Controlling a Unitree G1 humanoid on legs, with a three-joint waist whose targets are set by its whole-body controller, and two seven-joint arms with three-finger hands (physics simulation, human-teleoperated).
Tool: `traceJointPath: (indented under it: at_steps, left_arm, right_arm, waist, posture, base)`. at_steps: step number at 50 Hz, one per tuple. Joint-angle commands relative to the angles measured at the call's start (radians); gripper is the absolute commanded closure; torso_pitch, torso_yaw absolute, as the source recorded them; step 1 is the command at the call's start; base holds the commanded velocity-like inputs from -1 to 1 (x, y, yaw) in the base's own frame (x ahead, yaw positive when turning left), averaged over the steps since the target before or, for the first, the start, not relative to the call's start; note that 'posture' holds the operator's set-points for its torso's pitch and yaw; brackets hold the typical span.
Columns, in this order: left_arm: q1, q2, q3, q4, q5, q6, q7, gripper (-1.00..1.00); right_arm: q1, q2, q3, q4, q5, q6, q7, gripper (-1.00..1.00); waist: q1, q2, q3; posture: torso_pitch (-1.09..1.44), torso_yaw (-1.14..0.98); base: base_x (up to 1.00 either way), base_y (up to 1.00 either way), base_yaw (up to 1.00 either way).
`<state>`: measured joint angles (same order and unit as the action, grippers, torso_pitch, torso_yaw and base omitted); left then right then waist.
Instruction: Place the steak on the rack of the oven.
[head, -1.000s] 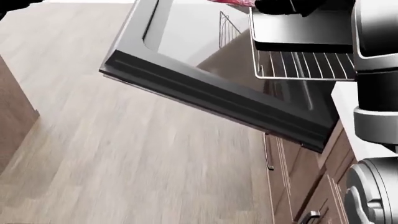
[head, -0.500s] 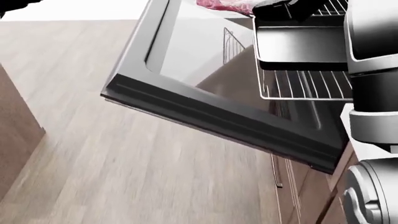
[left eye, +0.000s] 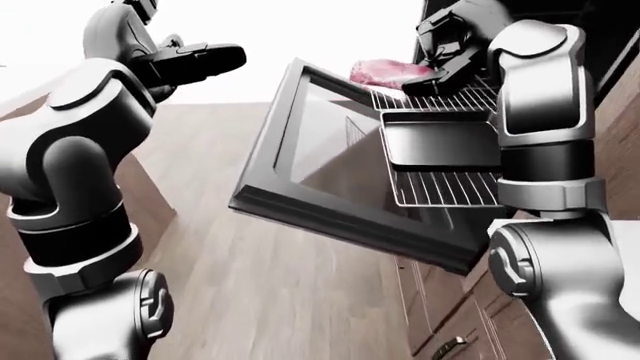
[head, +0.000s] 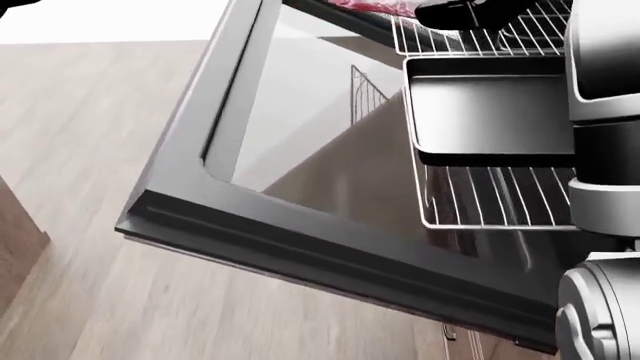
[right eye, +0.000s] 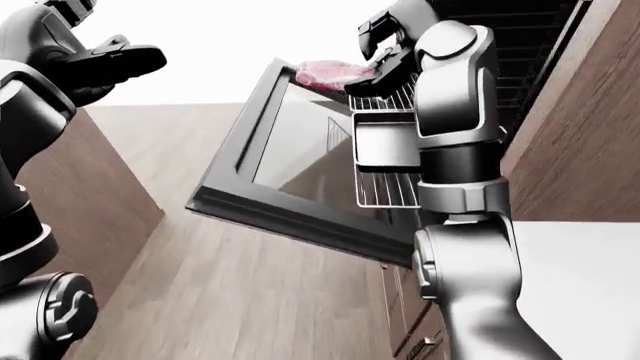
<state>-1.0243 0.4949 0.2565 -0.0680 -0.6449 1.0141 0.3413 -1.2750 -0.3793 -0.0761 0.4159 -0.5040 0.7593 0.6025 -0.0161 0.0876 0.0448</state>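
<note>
At the oven's top rack: the right hand reaches in over the wires, its dark fingers lying against the right end of the steak; whether they clasp the meat or only rest on it, I cannot tell.
Steak: pink slab at the left end of the top rack, partly over the rack's far left corner and close above the open door.
Left hand: left hand held up well to the left, far from the oven, fingers extended and carrying nothing.
Step in hand: setting the steak down on the rack, by my reading nearly done.
How to do it well: shift the meat rightward and deeper so its whole weight sits on the wires, not over the edge; let go only once it lies flat, then draw the fingers straight up and out so they do not drag it off.
Tray: dark baking tray on the shelf just below the top rack, nothing in it.
Lower rack: lower rack below the tray, bare wires.
Risk: steak slipping off the left edge onto the door glass.
</note>
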Motion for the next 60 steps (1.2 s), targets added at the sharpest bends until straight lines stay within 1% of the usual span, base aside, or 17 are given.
traceJointPath:
  at_steps: [1,3,8,11,13,14,18,19,25,27,28,30,34,35,38,46,60]
  left_arm:
    - [-0.024,0.009,0.011,-0.015,0.005,-0.024,0.001,-1.0]
    - [-0.024,0.009,0.009,-0.012,0.007,-0.027,-0.001,-1.0]
    - [-0.024,0.008,0.011,-0.015,0.005,-0.023,0.002,-1.0]
    - [-0.024,0.007,0.011,-0.019,0.003,-0.019,0.004,-1.0]
    - [-0.023,0.007,0.01,-0.016,0.005,-0.023,0.002,-1.0]
    - [-0.023,0.007,0.01,-0.016,0.005,-0.023,0.002,-1.0]
    - [-0.026,0.009,0.012,-0.018,0.002,-0.018,0.004,-1.0]
    - [-0.026,0.009,0.012,-0.017,0.003,-0.02,0.003,-1.0]
    - [-0.024,0.01,0.01,-0.011,0.007,-0.027,-0.001,-1.0]
    - [-0.027,0.01,0.012,-0.016,0.004,-0.02,0.002,-1.0]
    - [-0.027,0.01,0.012,-0.015,0.004,-0.022,0.001,-1.0]
    - [-0.024,0.01,0.011,-0.014,0.005,-0.025,0.0,-1.0]
    - [-0.026,0.011,0.012,-0.015,0.004,-0.023,0.001,-1.0]
    - [-0.026,0.011,0.012,-0.014,0.003,-0.023,0.001,-1.0]
    - [-0.026,0.011,0.012,-0.014,0.003,-0.023,0.001,-1.0]
    - [-0.025,0.01,0.013,-0.02,-0.002,-0.018,0.006,-1.0]
    - [-0.028,0.014,0.014,-0.014,-0.003,-0.02,0.006,-1.0]
  right_arm:
    - [-0.042,-0.012,-0.005,-0.024,0.003,-0.025,-0.005,1.0]
    - [-0.041,-0.015,-0.006,-0.021,0.002,-0.028,-0.005,1.0]
    - [-0.038,-0.016,-0.004,-0.029,-0.004,-0.02,-0.002,1.0]
    - [-0.042,-0.018,-0.005,-0.026,-0.005,-0.022,-0.002,1.0]
    - [-0.043,-0.018,-0.005,-0.026,-0.006,-0.024,-0.001,1.0]
    - [-0.042,-0.017,-0.006,-0.024,-0.005,-0.027,-0.003,1.0]
    - [-0.028,-0.011,-0.008,-0.033,-0.003,-0.021,-0.008,1.0]
    - [-0.029,-0.012,-0.007,-0.036,-0.004,-0.017,-0.005,1.0]
    - [-0.015,-0.009,-0.009,-0.046,-0.001,-0.02,-0.011,1.0]
    - [-0.013,-0.008,-0.008,-0.046,0.0,-0.02,-0.012,1.0]
    - [-0.016,-0.01,-0.008,-0.039,0.0,-0.025,-0.014,1.0]
    - [-0.016,-0.012,-0.005,-0.042,-0.001,-0.023,-0.009,1.0]
    - [-0.01,-0.011,-0.006,-0.042,-0.004,-0.026,-0.012,1.0]
    - [-0.012,-0.011,-0.007,-0.04,-0.004,-0.026,-0.013,1.0]
    - [-0.013,-0.014,-0.008,-0.035,-0.004,-0.03,-0.014,1.0]
    - [-0.009,-0.042,-0.004,-0.023,-0.03,-0.04,0.011,1.0]
    - [0.067,-0.126,-0.015,-0.142,-0.17,0.033,0.178,1.0]
  waist:
    - [0.001,-0.004,-0.032]
    - [0.0,0.009,-0.021]
    - [0.012,-0.032,-0.033]
    - [0.017,-0.067,-0.009]
    - [0.014,-0.125,-0.018]
    - [0.018,-0.081,-0.009]
    - [0.013,-0.096,-0.009]
    - [0.013,-0.097,-0.036]
    - [0.009,-0.027,-0.024]
    - [-0.001,0.014,-0.04]
    - [0.009,-0.01,-0.007]
    - [0.006,-0.019,-0.014]
    - [0.006,-0.084,-0.011]
    - [0.011,-0.073,-0.01]
    - [0.011,-0.071,-0.024]
    - [0.007,-0.06,-0.024]
    - [0.001,-0.063,-0.017]
  posture:
    - [0.0,0.0]
    - [0.0,0.0]
    - [0.0,0.0]
    - [0.0,0.0]
    - [0.0,0.0]
    - [0.0,0.0]
    - [0.0,0.0]
    - [0.0,0.0]
    - [0.0,0.0]
    - [0.0,0.0]
    - [0.0,0.0]
    - [0.0,0.0]
    - [0.0,0.0]
    - [0.0,0.0]
    - [0.0,0.0]
    - [0.0,0.0]
    - [0.0,0.0]
  base:
    - [0.28,0.0,0.0]
    - [0.3,0.0,0.0]
    - [0.22,0.0,0.0]
    - [0.05,0.0,0.0]
    - [0.0,0.0,0.0]
    - [0.0,0.0,0.0]
    - [0.0,0.0,0.0]
    - [0.08,-0.07,0.0]
    - [0.09,-0.04,0.0]
    - [0.09,0.0,0.0]
    - [0.02,0.0,0.0]
    - [0.0,0.0,0.0]
    - [0.0,0.0,0.0]
    - [0.0,0.0,0.0]
    - [0.0,0.0,0.0]
    - [0.0,0.0,0.0]
    - [0.0,0.0,0.0]
